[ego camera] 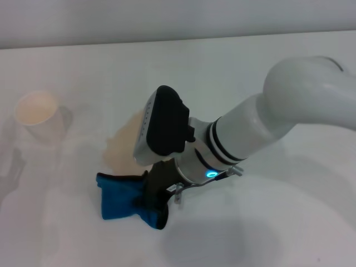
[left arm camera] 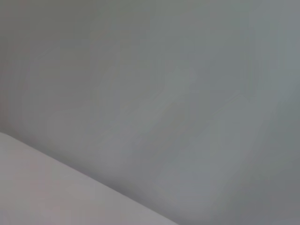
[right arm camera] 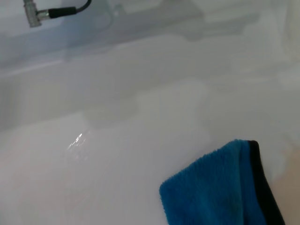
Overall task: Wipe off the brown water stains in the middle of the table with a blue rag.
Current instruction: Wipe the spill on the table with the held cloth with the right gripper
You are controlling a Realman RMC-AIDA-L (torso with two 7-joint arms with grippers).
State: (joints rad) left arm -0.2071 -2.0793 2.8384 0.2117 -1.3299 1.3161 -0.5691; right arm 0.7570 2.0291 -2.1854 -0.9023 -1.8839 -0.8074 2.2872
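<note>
Head view: the wide, plain white smooth table (ego camera: 267, 61) fills the frame, and my right arm reaches across it from the right edge toward the middle. The light tan-brown liquid stain (ego camera: 123, 146) lies in the middle of the worktop, partly hidden behind my wrist housing. The small bright blue folded cloth rag with black edge trim (ego camera: 119, 196) rests on the table just beside the stain, on the side toward the near edge. A cream paper cup (ego camera: 38, 114) stands well apart, toward the left edge.

My right gripper (ego camera: 157, 201) is down at the rag and touching it. The rag's end nearest the fingers is bunched up, which I judge to mean a grasp, but the finger spacing is hidden, so I cannot tell how far the pincer is open.

The governing relation: the stain lies from the gripper toward the far edge. The wiping stroke therefore calls for travel away from the near edge.

My left gripper is out of sight; its wrist view shows only a blank grey surface.
</note>
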